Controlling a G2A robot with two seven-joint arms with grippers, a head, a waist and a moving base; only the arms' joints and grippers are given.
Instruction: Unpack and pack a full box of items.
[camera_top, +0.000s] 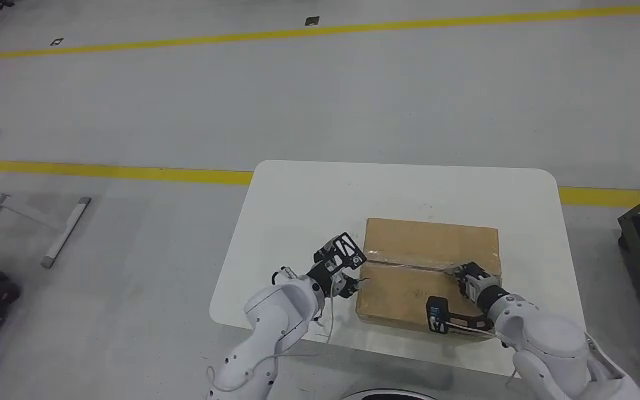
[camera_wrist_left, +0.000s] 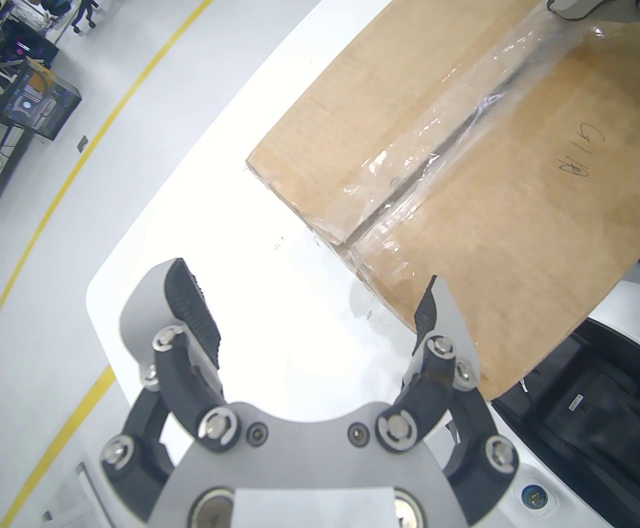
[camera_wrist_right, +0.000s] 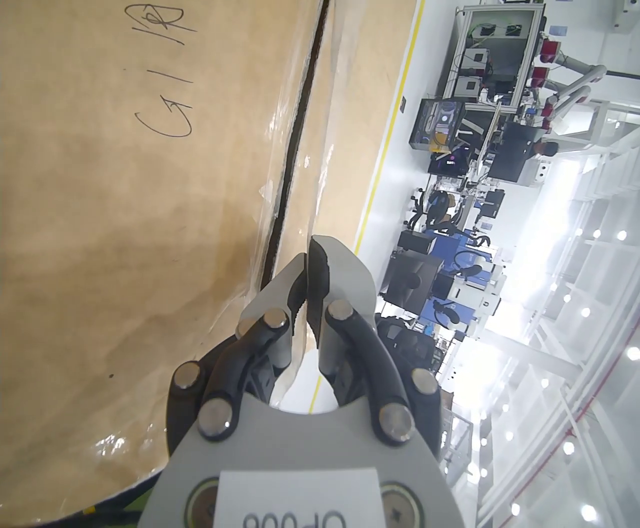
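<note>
On the white desk (camera_top: 300, 200) your cardboard box (camera_top: 430, 265) lies flat with both top flaps closed. A strip of wrinkled, glossy clear tape (camera_wrist_left: 450, 125) runs the length of the box over the dark seam where the flaps meet. Beside one short end of the box, level with the end of that seam, you see the left claw (camera_wrist_left: 305, 280) over bare desk. It is released, its two ribbed fingers spread wide with nothing between them; one finger lines up with the box's lower corner edge, and you cannot tell whether it touches the cardboard. At the opposite short end of the box, the right claw (camera_wrist_right: 306, 265) sits at the other end of the seam, clenched, its fingertips pressed together at the box's edge; whether any tape is caught between them you cannot tell. A handwritten mark (camera_wrist_left: 582, 152) in dark pen sits on the box's top flap, on the side of the seam nearer the robot. Beyond the box, well apart from it, a yellow line (camera_top: 300, 30) crosses the grey floor.
</note>
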